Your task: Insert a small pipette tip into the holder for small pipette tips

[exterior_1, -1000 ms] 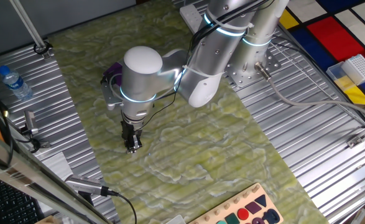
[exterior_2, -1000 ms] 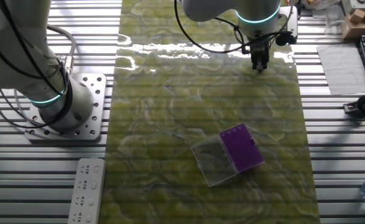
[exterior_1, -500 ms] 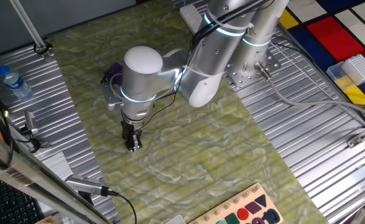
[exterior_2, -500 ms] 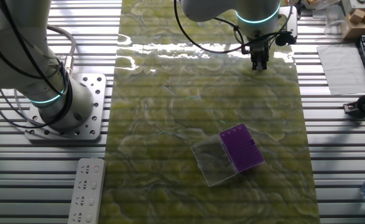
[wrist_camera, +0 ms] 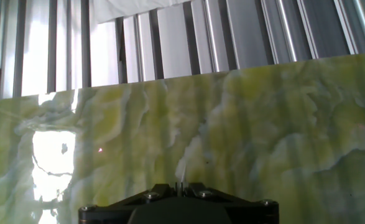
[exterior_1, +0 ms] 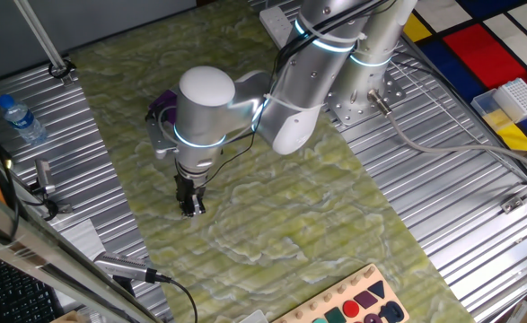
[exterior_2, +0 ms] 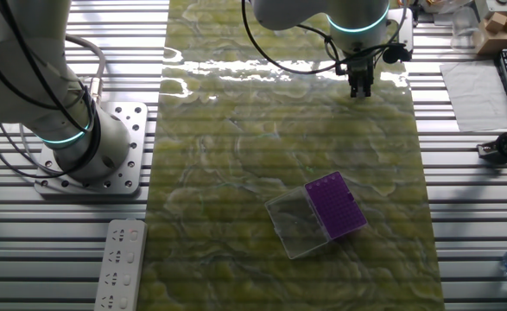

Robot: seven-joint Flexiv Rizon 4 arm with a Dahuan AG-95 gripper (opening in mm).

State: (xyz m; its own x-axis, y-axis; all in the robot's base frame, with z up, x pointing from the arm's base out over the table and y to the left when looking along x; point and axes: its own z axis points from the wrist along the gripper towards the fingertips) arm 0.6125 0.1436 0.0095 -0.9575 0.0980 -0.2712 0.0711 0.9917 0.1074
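Observation:
The holder for small pipette tips (exterior_2: pixel 335 206) is a flat purple box lying on the green mat, with its clear cover (exterior_2: pixel 296 226) open beside it. In one fixed view only a purple corner of the holder (exterior_1: pixel 164 100) shows behind the arm. My gripper (exterior_2: pixel 360 90) hangs low over the mat's far edge, well away from the holder. In one fixed view the gripper (exterior_1: pixel 191 208) points straight down. The hand view shows the gripper (wrist_camera: pixel 179 184) with its jaws nearly together on a thin translucent small pipette tip (wrist_camera: pixel 181 169), which sticks out toward the mat.
A white gridded rack (exterior_1: pixel 514 97) stands on a pale blue tray at the far right. A water bottle (exterior_1: pixel 21 119) stands on the metal slats, and a wooden shape board (exterior_1: pixel 353 305) lies at the mat's near end. A second arm's base (exterior_2: pixel 76 142) and a power strip (exterior_2: pixel 119 263) sit beside the mat.
The gripper has stayed at the same height above the mat and its jaws have closed. The holder has not moved.

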